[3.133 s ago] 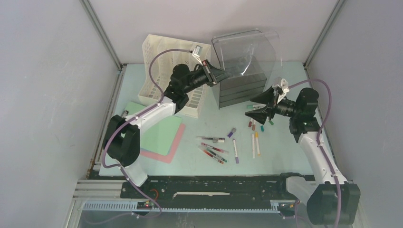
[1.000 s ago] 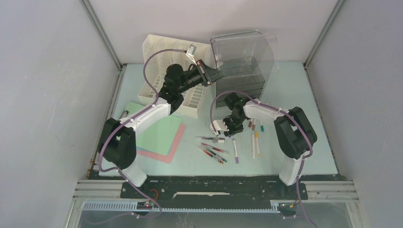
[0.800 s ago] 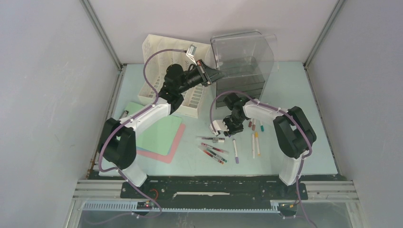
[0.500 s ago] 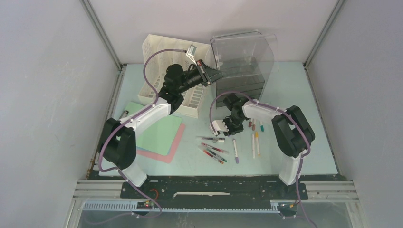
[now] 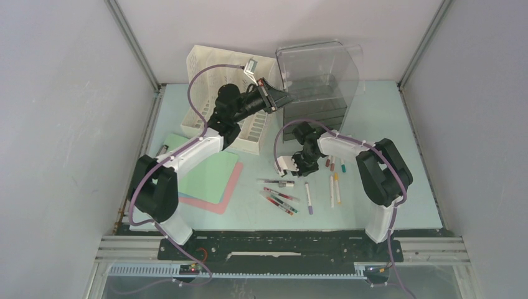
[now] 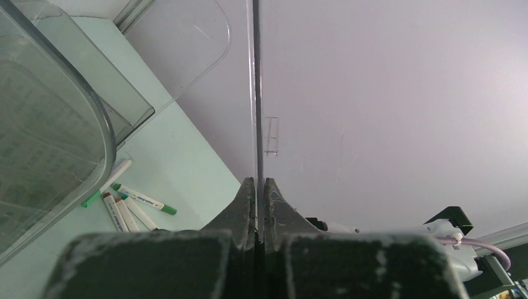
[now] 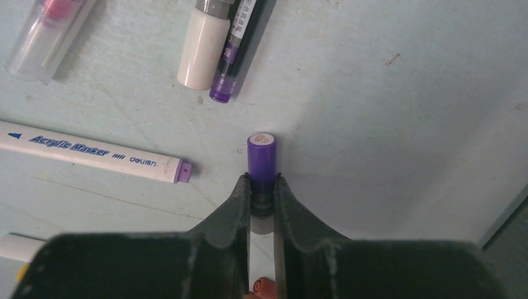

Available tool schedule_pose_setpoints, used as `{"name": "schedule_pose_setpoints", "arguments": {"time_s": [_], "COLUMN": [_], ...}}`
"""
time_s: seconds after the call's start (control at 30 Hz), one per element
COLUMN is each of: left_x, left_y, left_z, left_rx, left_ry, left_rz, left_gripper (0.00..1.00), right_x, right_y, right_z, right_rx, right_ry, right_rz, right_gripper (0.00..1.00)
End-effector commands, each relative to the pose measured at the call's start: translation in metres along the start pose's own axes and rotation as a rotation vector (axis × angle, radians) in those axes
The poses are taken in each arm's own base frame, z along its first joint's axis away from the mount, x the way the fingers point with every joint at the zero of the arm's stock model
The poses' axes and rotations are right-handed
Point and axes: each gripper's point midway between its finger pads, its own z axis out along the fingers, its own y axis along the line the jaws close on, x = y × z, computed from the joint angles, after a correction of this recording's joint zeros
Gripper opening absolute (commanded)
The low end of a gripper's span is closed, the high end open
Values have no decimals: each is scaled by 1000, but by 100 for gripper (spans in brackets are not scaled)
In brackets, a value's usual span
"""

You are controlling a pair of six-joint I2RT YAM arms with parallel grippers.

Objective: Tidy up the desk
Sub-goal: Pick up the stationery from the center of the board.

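Pale mint-green flat desk point(image 5: 386, 124) shows loose pens point(image 5: 283, 200) at six o'clock; we judge sorting barely begun; our right gripper point(image 7: 263, 182) pinches a purple-capped marker point(image 7: 261, 149); left gripper point(image 6: 259, 184) clamps a thin clear plastic panel point(image 6: 256, 93).

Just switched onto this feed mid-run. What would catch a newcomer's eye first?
The left gripper is clamped shut on the thin edge of the clear plastic organiser at the back of the desk. At mid-desk, the right gripper has its jaws closed on a purple marker, among loose pens scattered on the surface.
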Motion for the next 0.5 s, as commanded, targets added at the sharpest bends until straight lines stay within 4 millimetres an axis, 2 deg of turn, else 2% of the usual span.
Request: {"name": "schedule_pose_setpoints", "arguments": {"time_s": [0.0, 0.23, 0.47], "left_x": [-21, -23, -24], "left_y": [-47, -50, -53], "left_z": [-15, -17, -18], "left_rx": [110, 115, 116], "left_ry": [-52, -59, -60], "left_rz": [109, 128, 140], "left_gripper": [0, 0, 0], "right_x": [-8, -21, -33], "right_y": [-10, -19, -35], "right_z": [-7, -24, -49], "right_rx": [50, 117, 238], "right_ry": [-12, -57, -56], "right_rz": [5, 21, 63], "right_gripper": [11, 0, 0]}}
